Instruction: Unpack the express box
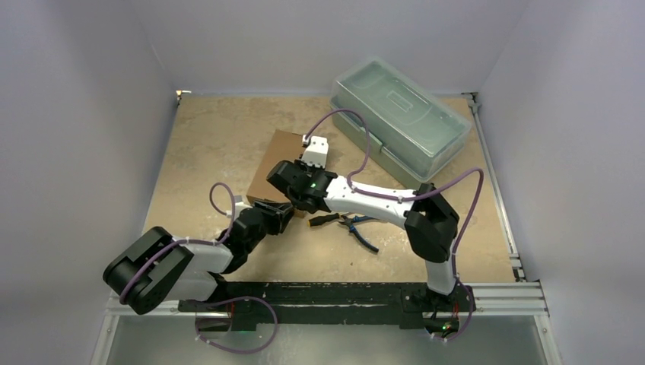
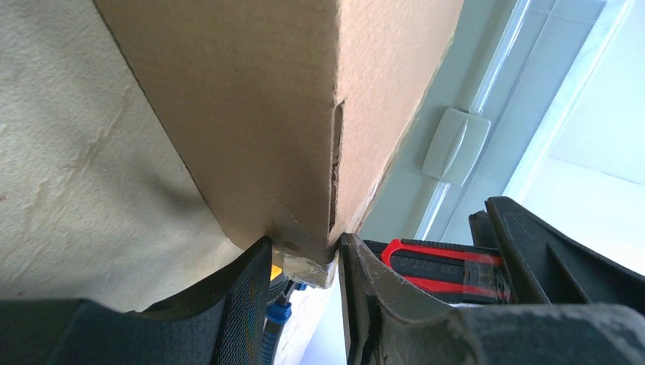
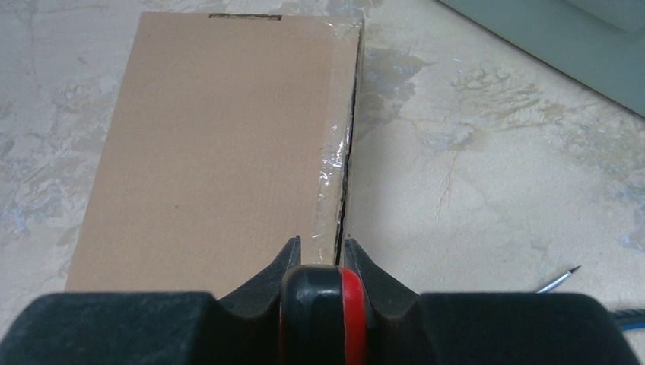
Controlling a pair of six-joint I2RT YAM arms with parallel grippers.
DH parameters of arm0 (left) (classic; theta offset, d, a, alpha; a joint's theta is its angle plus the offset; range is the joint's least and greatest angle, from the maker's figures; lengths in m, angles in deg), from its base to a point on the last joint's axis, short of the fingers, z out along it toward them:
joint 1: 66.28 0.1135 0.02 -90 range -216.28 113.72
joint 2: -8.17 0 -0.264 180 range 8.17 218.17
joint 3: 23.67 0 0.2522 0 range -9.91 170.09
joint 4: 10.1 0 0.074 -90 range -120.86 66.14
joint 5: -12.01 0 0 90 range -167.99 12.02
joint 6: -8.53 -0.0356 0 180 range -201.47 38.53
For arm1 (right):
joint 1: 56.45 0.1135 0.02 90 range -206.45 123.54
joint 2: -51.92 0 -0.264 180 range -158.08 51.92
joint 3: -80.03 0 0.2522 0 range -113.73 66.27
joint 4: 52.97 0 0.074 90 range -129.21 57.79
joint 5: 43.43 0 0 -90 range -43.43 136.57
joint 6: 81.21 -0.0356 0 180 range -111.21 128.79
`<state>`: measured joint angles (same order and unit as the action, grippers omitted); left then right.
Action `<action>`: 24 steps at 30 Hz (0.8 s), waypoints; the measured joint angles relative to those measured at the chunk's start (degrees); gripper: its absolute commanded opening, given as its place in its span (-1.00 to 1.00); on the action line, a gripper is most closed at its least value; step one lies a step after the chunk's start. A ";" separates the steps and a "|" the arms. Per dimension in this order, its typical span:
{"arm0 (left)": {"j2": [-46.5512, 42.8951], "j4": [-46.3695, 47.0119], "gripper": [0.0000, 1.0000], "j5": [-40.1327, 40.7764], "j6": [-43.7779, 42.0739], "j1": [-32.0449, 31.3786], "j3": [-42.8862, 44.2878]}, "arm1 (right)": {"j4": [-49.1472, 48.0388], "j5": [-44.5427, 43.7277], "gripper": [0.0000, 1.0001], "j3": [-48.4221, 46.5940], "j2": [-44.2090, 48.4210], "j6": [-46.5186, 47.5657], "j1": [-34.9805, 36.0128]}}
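The express box (image 1: 272,154) is a flat brown cardboard box lying mid-table, its lid closed. My left gripper (image 1: 278,214) is closing on the box's near corner (image 2: 308,255), its fingers on either side of the taped cardboard. My right gripper (image 1: 283,176) is shut on a black-and-red utility knife (image 3: 323,312) and sits over the box's near right edge. In the right wrist view the knife points along the clear-taped side seam (image 3: 340,175) of the box (image 3: 213,144), where a dark slit shows. The knife (image 2: 449,266) also shows in the left wrist view, beside the box (image 2: 251,114).
A large translucent grey-green plastic toolbox (image 1: 399,118) stands at the back right, its latch (image 2: 455,144) visible past the box. Blue-handled pliers (image 1: 356,224) lie on the table right of the grippers, under the right arm. White walls enclose the table.
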<state>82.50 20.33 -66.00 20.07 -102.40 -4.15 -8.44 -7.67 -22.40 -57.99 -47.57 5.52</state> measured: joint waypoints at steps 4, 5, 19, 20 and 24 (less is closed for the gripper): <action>0.00 -0.02 -0.31 0.09 -0.63 -0.07 0.17 | 4.15 -3.04 -1.00 -3.10 -2.14 -2.08 1.22; 0.02 -0.09 -0.31 0.13 -0.66 -0.07 0.24 | 5.14 -3.80 -1.00 -3.85 -2.71 -2.82 1.44; 4.42 5.90 -0.38 4.44 3.13 -5.33 0.22 | 20.15 -11.28 -1.00 -10.14 -7.48 -20.98 4.72; 4.68 6.21 -0.38 4.50 3.34 -5.46 0.20 | 20.74 -11.91 -1.00 -10.14 -7.56 -21.59 5.01; 5.46 7.58 -0.40 4.57 3.93 -5.68 -0.07 | 23.50 -12.90 -1.00 -11.17 -8.11 -24.04 5.33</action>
<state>87.96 27.91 -61.43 24.00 -108.08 -4.22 15.05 -20.56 -33.57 -66.10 -71.61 10.85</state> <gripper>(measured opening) 0.315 0.255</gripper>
